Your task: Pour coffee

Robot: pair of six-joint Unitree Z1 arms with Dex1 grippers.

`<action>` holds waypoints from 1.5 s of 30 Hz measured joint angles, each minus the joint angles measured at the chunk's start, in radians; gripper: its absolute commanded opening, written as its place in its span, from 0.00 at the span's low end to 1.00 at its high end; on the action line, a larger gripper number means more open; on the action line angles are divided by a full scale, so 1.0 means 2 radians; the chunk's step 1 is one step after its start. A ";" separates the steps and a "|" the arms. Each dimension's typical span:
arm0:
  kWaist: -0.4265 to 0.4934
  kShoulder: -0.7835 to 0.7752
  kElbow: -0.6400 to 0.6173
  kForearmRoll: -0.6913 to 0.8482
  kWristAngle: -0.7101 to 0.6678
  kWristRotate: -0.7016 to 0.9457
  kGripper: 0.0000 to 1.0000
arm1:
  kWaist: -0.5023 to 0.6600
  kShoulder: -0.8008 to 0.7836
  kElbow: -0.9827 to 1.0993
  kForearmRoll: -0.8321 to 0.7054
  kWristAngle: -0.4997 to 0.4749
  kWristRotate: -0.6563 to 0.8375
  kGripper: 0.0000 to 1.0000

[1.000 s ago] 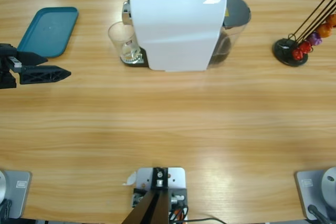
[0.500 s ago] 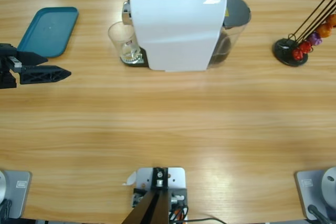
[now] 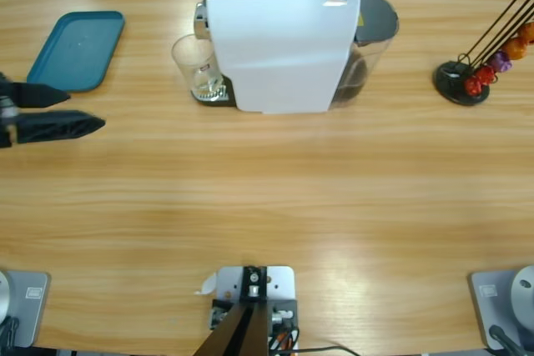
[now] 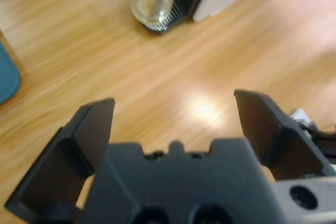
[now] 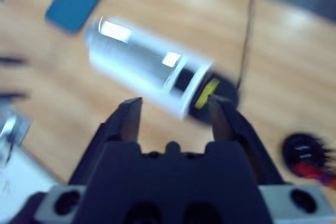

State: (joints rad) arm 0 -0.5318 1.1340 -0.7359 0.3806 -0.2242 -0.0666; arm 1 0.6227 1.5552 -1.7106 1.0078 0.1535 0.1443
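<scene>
While the coffee itself stays hard to make out, we see the upright glass (image 3: 195,67) beneath the machine (image 3: 279,39); both grippers, left (image 3: 58,111) and right (image 5: 176,111), hang spread and empty.

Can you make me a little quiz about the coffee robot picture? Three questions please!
1. True or false: the left claw is holding the glass.
2. What colour is the tray near the table's left end?
   A) red
   B) teal blue
   C) yellow
3. Fill in the blank: the glass stands at the front of the white ______.

Key:
1. False. The left claw is open and empty, away from the glass.
2. B.
3. Coffee machine. The glass sits on its drip grille under the spout.
</scene>
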 measured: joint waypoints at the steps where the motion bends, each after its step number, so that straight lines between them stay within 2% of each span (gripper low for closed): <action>1: -0.004 -0.018 0.000 0.010 -0.004 0.000 1.00 | 0.008 -0.020 0.036 -0.016 0.021 0.000 1.00; 3: -0.009 -0.062 -0.002 0.046 -0.016 0.000 1.00 | 0.013 -0.065 0.091 -0.033 0.068 0.000 1.00; 7: -0.016 -0.091 -0.031 0.094 -0.020 0.000 1.00 | 0.023 -0.126 0.180 -0.059 0.115 -0.008 1.00; 12: -0.020 -0.095 -0.046 0.133 -0.021 0.004 1.00 | 0.045 -0.185 0.334 -0.138 0.096 -0.013 1.00; 16: -0.021 -0.093 -0.056 0.138 -0.029 0.031 1.00 | 0.049 -0.218 0.377 -0.156 0.060 -0.014 1.00; 19: -0.022 -0.080 -0.064 0.136 -0.067 0.034 1.00 | 0.049 -0.242 0.414 -0.164 0.031 -0.020 1.00; 23: -0.022 -0.069 -0.067 0.133 -0.077 0.034 1.00 | 0.049 -0.297 0.470 -0.219 0.033 -0.009 1.00; 27: -0.022 -0.058 -0.078 0.133 -0.072 0.034 1.00 | 0.049 -0.303 0.493 -0.232 0.030 0.016 1.00; 32: -0.023 -0.058 -0.083 0.129 0.002 0.087 1.00 | 0.049 -0.309 0.498 -0.233 0.014 0.029 1.00; 36: -0.023 -0.044 -0.049 0.055 0.027 0.106 1.00 | 0.049 -0.309 0.498 -0.233 0.004 0.032 1.00; 39: -0.022 -0.027 -0.028 0.033 0.031 0.109 1.00 | 0.049 -0.314 0.496 -0.230 -0.015 0.033 1.00; 45: -0.011 -0.018 -0.024 0.023 0.033 0.115 1.00 | 0.049 -0.302 0.455 -0.181 -0.036 -0.069 1.00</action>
State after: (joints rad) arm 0 -0.5545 1.0985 -0.7844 0.4258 -0.1581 0.1626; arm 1 0.7210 0.9514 -0.8001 0.6452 0.0824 0.0055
